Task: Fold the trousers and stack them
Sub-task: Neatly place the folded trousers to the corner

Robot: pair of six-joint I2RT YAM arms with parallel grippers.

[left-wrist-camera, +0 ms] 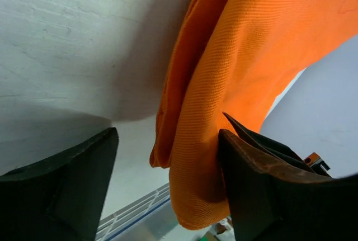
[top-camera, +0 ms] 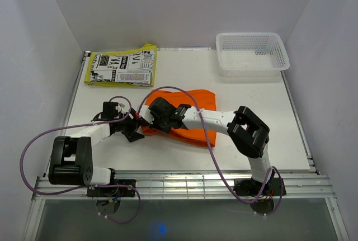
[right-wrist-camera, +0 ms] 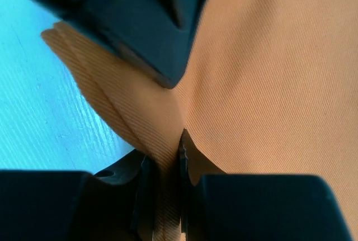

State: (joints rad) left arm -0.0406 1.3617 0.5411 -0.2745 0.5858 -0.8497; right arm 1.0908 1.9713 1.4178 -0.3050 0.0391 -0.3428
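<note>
Both arms [top-camera: 212,121] angled inward, right fingers [right-wrist-camera: 144,202] pinching trousers [top-camera: 198,98], left fingers [left-wrist-camera: 263,196] spread.

Most of the printed paper's [top-camera: 122,69] text is unreadably small.

Trousers [top-camera: 197,99]: plain bright orange soft cloth with a fine ribbed weave. Gathered into a compact heap of several layers near the middle of the white table [top-camera: 251,140], wider than deep, separate legs not distinguishable. Left wrist view of the trousers [left-wrist-camera: 240,56]: left-hand edge rounded, doubled over in stacked folds, hanging in a soft curve. Right wrist view of the trousers [right-wrist-camera: 268,73]: cloth drawn up into one narrow pinched ridge.
</note>
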